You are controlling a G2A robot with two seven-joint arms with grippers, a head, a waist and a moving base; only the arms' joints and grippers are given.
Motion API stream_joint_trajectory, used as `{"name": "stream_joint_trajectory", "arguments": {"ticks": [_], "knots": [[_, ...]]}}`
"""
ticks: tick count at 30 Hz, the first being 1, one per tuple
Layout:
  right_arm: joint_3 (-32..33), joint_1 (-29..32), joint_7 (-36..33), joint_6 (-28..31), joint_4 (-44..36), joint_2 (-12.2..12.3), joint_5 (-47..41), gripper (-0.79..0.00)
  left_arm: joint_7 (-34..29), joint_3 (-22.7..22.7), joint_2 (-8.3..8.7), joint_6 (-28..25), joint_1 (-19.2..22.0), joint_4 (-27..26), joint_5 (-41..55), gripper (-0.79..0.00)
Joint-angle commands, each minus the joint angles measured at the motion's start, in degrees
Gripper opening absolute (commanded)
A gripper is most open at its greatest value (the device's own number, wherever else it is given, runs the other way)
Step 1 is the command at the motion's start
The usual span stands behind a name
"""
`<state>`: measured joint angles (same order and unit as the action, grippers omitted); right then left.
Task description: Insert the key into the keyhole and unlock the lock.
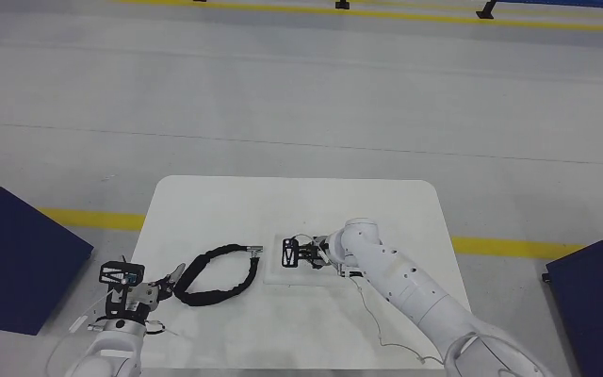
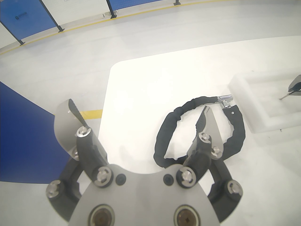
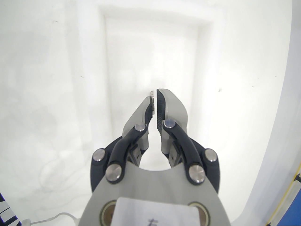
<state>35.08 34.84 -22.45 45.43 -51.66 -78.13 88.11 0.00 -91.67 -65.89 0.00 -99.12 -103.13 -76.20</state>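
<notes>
**Key gripped in the tray; chain lock lies unheld.**
By the worktop's left edge, the left gripper hangs spread wide and empty, apart from the black sleeved chain lock. The lock is looped left of centre, its metal head just beside the white foam tray's left rim. Over the tray floor, the right gripper is clamped on the key, seen edge-on. The key likely needs lifting clear of that rim before it turns toward the head. The loose lock may slide unless the left gripper pins it first. The keyhole cannot be made out.
</notes>
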Motion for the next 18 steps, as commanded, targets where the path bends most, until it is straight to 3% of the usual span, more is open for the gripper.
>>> {"name": "stream_joint_trajectory", "arguments": {"ticks": [1,12,18], "knots": [[0.46,-0.24,0.0,0.45,0.54,-0.05,-0.86,-0.785,0.0,0.0,0.0,0.0,0.0,0.0,0.0,0.0],[4.92,0.38,-0.43,5.09,-2.89,2.18,-0.82,-0.785,0.0,0.0,0.0,0.0,0.0,0.0,0.0,0.0],[13.22,3.85,-1.38,6.91,-8.94,5.15,-7.06,-0.785,0.0,0.0,0.0,0.0,0.0,0.0,0.0,0.0]]}}
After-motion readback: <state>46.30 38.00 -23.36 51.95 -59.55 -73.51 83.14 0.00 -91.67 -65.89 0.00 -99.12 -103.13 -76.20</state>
